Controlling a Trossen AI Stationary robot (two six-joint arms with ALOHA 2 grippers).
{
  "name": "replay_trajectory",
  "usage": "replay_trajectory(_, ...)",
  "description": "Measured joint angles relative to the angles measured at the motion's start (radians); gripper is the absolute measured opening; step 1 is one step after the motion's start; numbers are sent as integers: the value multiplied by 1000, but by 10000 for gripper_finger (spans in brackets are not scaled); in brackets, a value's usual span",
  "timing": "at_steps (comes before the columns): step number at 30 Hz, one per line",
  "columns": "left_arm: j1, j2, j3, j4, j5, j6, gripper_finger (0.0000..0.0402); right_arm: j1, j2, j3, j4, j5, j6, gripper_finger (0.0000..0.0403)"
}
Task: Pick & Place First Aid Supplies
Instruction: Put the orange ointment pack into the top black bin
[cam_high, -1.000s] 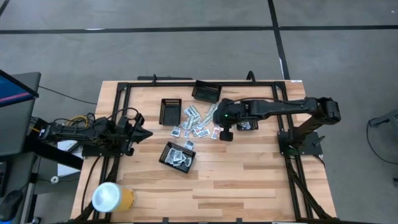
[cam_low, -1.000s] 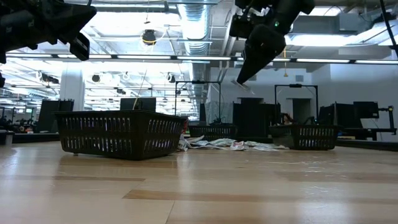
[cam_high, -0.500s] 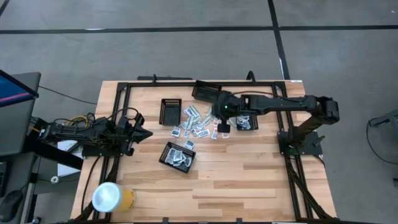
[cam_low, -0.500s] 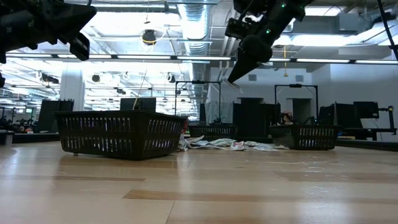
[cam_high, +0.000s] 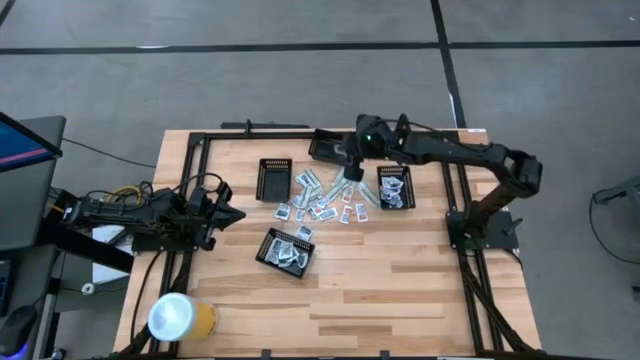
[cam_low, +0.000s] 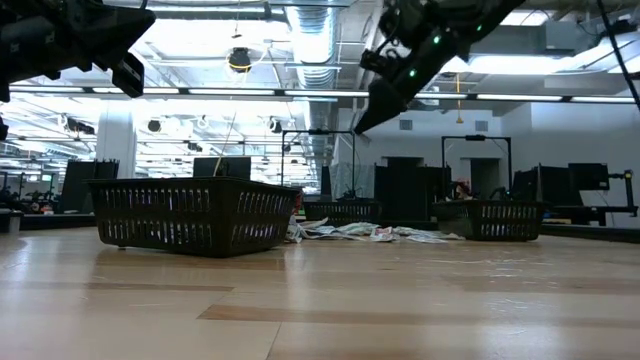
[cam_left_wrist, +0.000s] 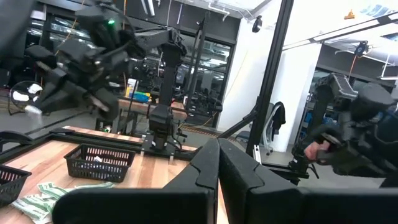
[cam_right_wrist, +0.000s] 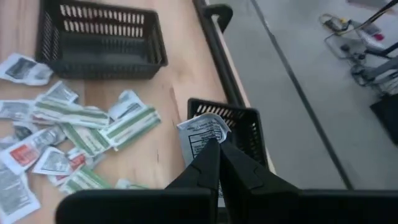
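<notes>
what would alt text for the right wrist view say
The right gripper, shut on a white printed sachet, hangs over a wooden table near a black mesh tray at its edge. Loose packets and another tray lie beyond.

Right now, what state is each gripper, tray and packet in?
Right gripper: shut on white printed sachet, raised.
Left gripper: shut, empty, parked table-left.
Loose white and green packets: heaped on wooden table.
Near black mesh tray: holds packets.
Right black mesh tray: holds packets.
Left black mesh tray: looks empty.

Pale varnished wood table (cam_high: 400, 270), black mesh plastic trays (cam_right_wrist: 99, 38), glossy paper-foil sachets (cam_right_wrist: 25, 155).
</notes>
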Motion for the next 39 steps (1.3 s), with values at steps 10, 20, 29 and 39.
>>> replay_trajectory(10, 0, 0, 0, 0, 0, 0, 8, -94, 173, -1, 149, -2, 47, 1)
replay_trajectory(20, 0, 0, 0, 0, 0, 0, 8, -125, 192, 0, 168, -4, 74, 1)
replay_trajectory(29, 1, 0, 0, 0, 0, 0, 8, -125, 192, 0, 198, -4, 101, 43)
replay_trajectory(39, 1, 0, 0, 0, 0, 0, 8, -103, 192, 1, 129, 0, 156, 107)
